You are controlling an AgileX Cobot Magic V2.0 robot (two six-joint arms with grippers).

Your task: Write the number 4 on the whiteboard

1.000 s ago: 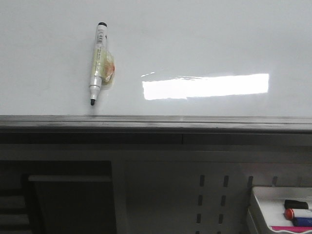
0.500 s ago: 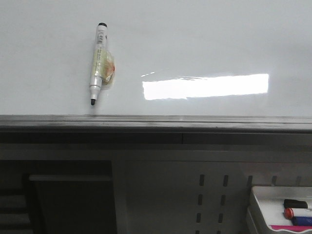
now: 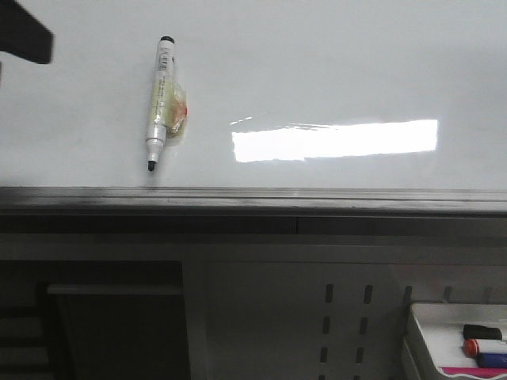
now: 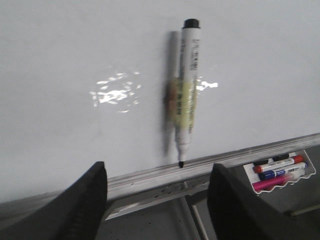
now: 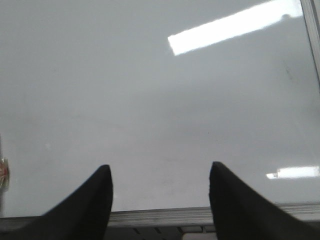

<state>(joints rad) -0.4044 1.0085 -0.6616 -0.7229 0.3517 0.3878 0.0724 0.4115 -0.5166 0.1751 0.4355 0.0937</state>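
Observation:
The whiteboard [image 3: 333, 71] lies flat, glossy and white, with a grey edge strip [image 3: 253, 198] along its near side. The number 4 is out of view; no black lines show on the board. An uncapped black marker [image 3: 161, 103] with yellowish tape round its middle rests on the board, tip toward the strip. In the left wrist view my left gripper [image 4: 157, 167] is open above the edge strip, short of the marker [image 4: 186, 95], holding nothing. My right gripper [image 5: 160, 166] is open and holds nothing, over the bare board [image 5: 160, 90] further right.
A small white tray [image 3: 432, 324] of spare markers sits below the board at the lower right, also seen as the tray [image 4: 305, 172] in the left wrist view. A dark part of my left arm [image 3: 24, 36] shows at the front view's top left corner. A bright light reflection [image 3: 333, 140] lies on the board.
A dark part of my left arm has come into the top left corner of the front view. The marker has not moved.

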